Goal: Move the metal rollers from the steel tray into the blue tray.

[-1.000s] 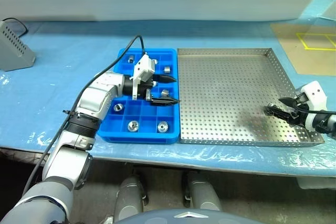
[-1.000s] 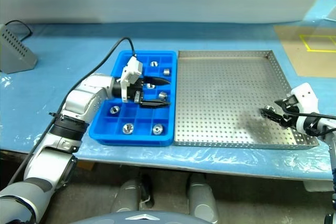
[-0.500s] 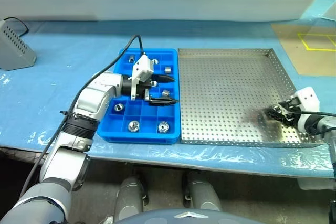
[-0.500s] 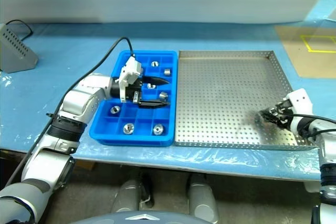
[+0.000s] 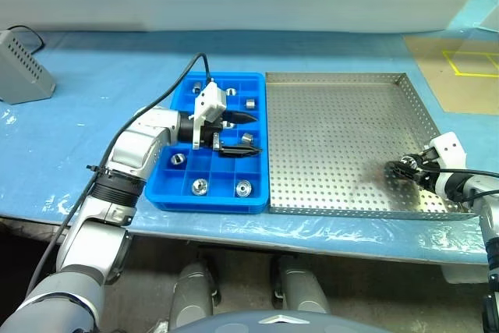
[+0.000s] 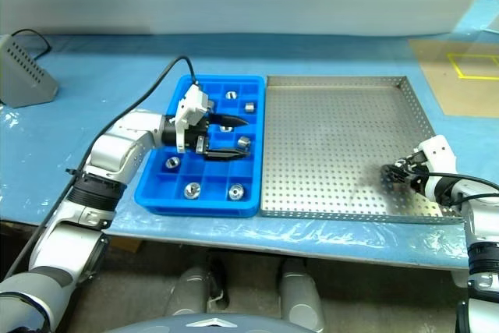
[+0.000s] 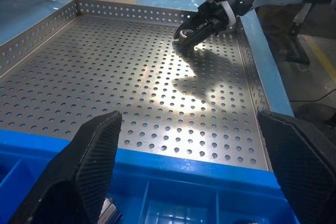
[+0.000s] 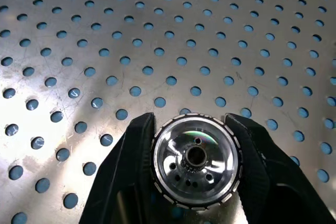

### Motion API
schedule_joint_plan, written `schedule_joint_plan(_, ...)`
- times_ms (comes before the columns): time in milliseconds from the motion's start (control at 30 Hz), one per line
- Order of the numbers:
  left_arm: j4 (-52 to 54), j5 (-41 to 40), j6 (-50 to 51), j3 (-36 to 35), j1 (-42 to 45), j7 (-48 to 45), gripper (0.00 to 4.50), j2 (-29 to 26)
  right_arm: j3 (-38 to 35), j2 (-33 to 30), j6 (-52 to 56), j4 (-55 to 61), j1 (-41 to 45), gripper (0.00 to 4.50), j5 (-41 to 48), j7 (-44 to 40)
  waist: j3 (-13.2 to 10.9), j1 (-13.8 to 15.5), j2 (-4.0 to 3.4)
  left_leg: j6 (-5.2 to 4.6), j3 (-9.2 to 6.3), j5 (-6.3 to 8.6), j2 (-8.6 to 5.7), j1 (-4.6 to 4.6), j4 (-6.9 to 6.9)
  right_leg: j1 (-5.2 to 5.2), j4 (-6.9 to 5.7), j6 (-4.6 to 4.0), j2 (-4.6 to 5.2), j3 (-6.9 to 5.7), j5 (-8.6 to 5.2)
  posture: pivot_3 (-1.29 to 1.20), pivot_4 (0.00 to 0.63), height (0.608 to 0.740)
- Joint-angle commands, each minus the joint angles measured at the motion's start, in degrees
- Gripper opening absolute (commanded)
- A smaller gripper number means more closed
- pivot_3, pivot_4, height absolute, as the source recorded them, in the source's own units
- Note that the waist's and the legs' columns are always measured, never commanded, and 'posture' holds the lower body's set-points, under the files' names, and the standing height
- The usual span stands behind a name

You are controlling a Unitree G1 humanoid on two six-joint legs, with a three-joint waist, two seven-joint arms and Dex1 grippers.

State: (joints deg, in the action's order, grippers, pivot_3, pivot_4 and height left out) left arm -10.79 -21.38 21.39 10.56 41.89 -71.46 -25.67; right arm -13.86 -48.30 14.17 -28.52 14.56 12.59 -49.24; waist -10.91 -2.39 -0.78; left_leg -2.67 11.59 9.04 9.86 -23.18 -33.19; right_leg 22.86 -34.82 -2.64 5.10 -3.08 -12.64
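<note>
I am seeing the blue tray [image 5: 220, 200] lying just left of the steel tray [image 5: 343, 83], rims touching, with rollers [image 5: 199, 186] sitting in its compartments and one roller [image 8: 195, 160] resting on the steel tray's floor near its right front corner.

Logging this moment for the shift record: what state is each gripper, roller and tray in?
right gripper: shut on a metal roller on the steel tray's floor.
left gripper: open, empty, over the blue tray.
steel tray: bare apart from that roller.
blue tray: several rollers lying in separate compartments.
</note>
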Motion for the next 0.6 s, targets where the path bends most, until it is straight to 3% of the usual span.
schedule_joint_plan(33, 0.7, -0.1, -0.9, -1.5, 0.1, 0.1, 4.38, -0.7, 0.5, 0.3, 0.3, 2.2, -0.1, 1.67, -0.5, 0.7, 0.0, 0.0, 0.00, 0.00, 0.00, 0.00, 0.01, 0.00, 0.00, 0.00, 0.00, 0.00, 0.00, 0.00, 0.00, -0.40, 0.150, 0.740)
schedule_joint_plan(200, 1.0, -0.1, -1.1, -3.0, -0.4, 0.2, 4.38, -3.3, 2.9, 1.5, 6.6, 15.2, 1.9, 1.67, 3.4, -3.0, 0.0, -0.4, -0.03, 0.01, 0.00, 0.00, 0.05, -0.02, 0.06, 0.15, -0.04, 0.00, -0.04, 0.00, 0.00, -0.39, 0.150, 0.740)
schedule_joint_plan(333, 1.4, 0.6, -1.7, -4.7, -1.1, 0.1, 4.38, -7.4, 8.1, 3.9, 14.5, 27.4, 8.3, 1.67, 8.4, -7.1, 0.0, -0.9, -0.06, 0.02, 0.00, -0.01, 0.09, -0.02, 0.13, 0.22, -0.08, 0.00, -0.06, 0.00, 0.00, -0.34, 0.150, 0.740)
schedule_joint_plan(500, -0.7, 2.3, -3.4, -7.5, -0.8, 1.8, 4.38, -12.1, 17.1, 10.6, 16.2, 29.7, 18.1, 1.67, 8.0, -9.3, 0.0, 0.2, -0.06, 0.09, 0.00, -0.05, 0.14, -0.04, 0.19, 0.24, -0.08, 0.00, -0.05, -0.02, 0.00, -0.25, 0.150, 0.740)
schedule_joint_plan(600, 3.6, 1.0, -1.3, -9.5, -3.8, 1.9, 4.38, -15.2, 22.5, 15.5, 15.3, 28.7, 22.3, 1.67, 7.3, -11.6, 0.0, 1.4, -0.05, 0.18, 0.00, -0.10, 0.12, -0.09, 0.30, 0.32, -0.07, -0.01, -0.03, -0.02, 0.00, -0.18, 0.150, 0.740)
